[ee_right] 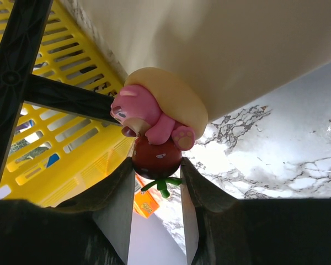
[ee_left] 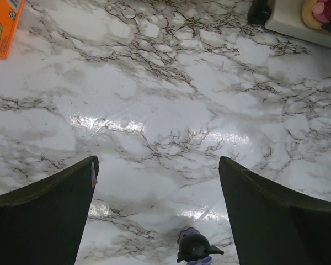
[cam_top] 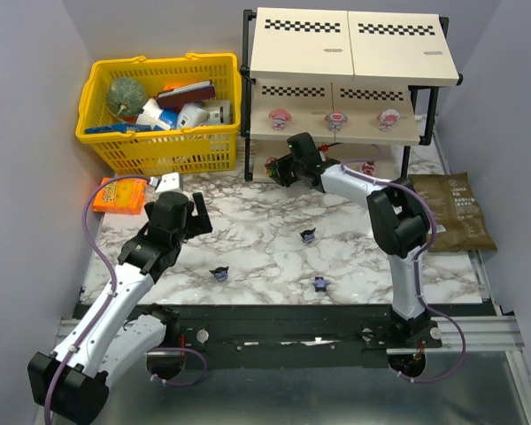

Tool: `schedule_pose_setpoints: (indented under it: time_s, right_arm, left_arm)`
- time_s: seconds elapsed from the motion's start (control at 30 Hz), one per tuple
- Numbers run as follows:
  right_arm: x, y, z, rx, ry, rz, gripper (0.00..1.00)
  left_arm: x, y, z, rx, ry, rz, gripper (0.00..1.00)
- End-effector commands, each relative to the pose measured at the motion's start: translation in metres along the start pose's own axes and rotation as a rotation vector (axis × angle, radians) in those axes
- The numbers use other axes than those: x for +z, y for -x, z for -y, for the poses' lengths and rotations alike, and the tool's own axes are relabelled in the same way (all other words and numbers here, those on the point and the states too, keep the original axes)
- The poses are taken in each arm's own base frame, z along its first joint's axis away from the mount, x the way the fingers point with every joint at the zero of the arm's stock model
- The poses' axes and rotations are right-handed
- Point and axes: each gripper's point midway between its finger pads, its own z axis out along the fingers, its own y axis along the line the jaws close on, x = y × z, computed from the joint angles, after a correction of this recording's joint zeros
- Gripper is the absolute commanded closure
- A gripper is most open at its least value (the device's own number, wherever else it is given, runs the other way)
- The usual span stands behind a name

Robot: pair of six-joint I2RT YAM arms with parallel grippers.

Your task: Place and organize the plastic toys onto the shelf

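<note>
The right gripper (ee_right: 157, 165) sat at the left end of the lowest tier of the black-posted, beige-board shelf (cam_top: 350, 53), jaws narrow around the red base of a small roundish pink-and-red plastic figurine (ee_right: 154, 124). It looked light, stiff and glossy, apt to twist, so a pinch across its widest part seemed safest. The left gripper (ee_left: 157, 163) hung wide open over a dark purple pointed-eared figurine (ee_left: 194, 248) on the marble table (ee_left: 154, 83).

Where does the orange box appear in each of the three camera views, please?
Top external: orange box left of centre, in front of the yellow basket.
Left wrist: top-left corner, cut off by the frame.
Right wrist: small, low centre, just below the red toy.
Shared landmark: the marble tabletop.
</note>
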Motion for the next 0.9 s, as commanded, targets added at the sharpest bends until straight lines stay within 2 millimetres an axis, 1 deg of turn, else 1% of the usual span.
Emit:
schedule_pose_setpoints:
  time_s: [0.0, 0.03, 0.07, 0.27, 0.57, 0.77, 0.87]
  right_arm:
    - [0.005, 0.010, -0.009, 0.006, 0.006, 0.024, 0.57]
    - [0.005, 0.010, -0.009, 0.007, 0.005, 0.021, 0.56]
    - [0.005, 0.009, -0.008, 0.008, 0.005, 0.018, 0.53]
    - [0.006, 0.014, -0.005, 0.013, -0.006, 0.022, 0.45]
    - [0.004, 0.015, -0.010, -0.001, 0.005, 0.025, 0.44]
    - [-0.004, 0.016, -0.019, -0.024, 0.029, 0.024, 0.41]
    - [-0.008, 0.016, -0.016, -0.026, 0.027, 0.026, 0.41]
  left_arm:
    - [0.001, -0.004, -0.009, 0.000, 0.040, -0.005, 0.01]
    - [0.001, -0.005, -0.009, -0.001, 0.041, -0.006, 0.01]
    - [0.001, -0.005, -0.009, 0.001, 0.042, -0.008, 0.01]
    - [0.000, -0.005, -0.008, 0.000, 0.035, -0.008, 0.01]
    - [0.001, -0.005, -0.008, 0.002, 0.036, -0.007, 0.01]
    - [0.001, -0.005, -0.007, 0.002, 0.032, -0.009, 0.01]
    - [0.001, -0.005, -0.006, 0.001, 0.025, -0.009, 0.01]
